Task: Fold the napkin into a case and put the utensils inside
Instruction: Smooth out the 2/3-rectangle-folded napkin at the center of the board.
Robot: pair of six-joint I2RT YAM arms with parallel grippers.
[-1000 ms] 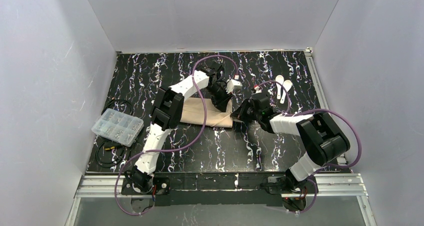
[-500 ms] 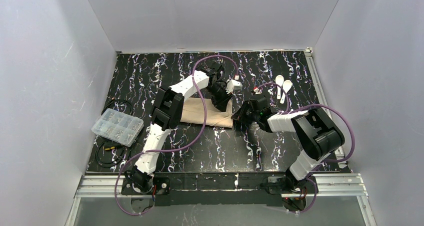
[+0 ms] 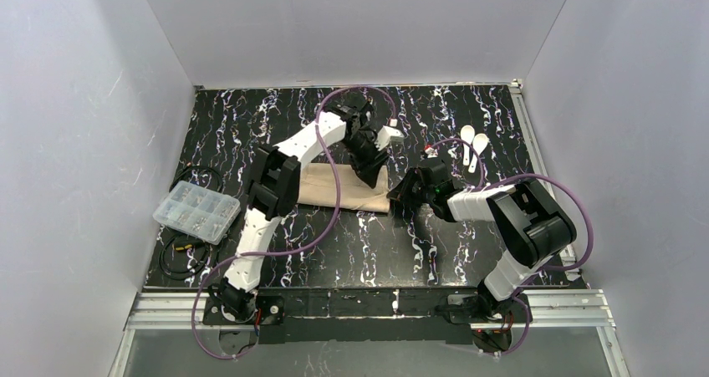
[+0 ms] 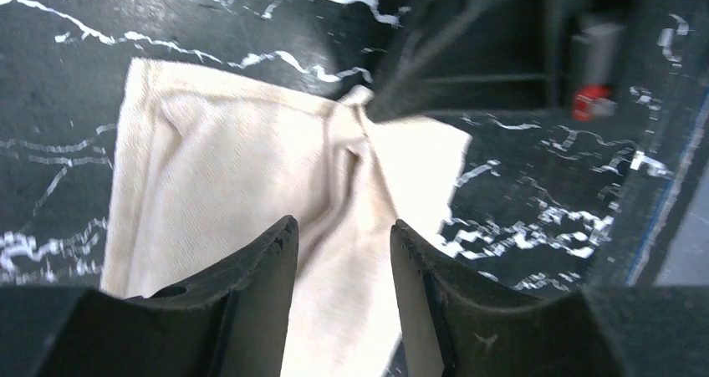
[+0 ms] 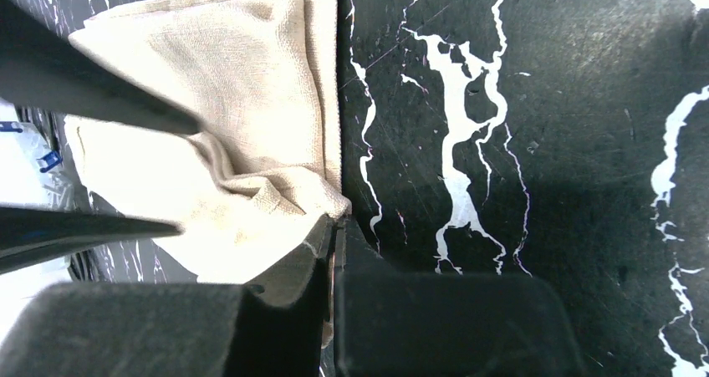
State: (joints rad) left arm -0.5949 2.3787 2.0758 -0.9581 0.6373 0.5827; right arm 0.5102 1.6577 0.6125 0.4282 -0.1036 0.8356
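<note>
Robot lab test cell is indicated: black marbled table (image 3: 376, 256) is boxed in by plain white panels (image 3: 359, 26), aluminium extrusion rail (image 3: 167, 310) is fitted along its near edge, parts box (image 3: 196, 211) is kept at its left edge.

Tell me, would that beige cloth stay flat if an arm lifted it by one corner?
Probably not. The napkin puckers into soft creases where the right gripper pinches its corner, so it would likely droop. It looks thin and light; pushed, it would probably bunch rather than slide.
</note>
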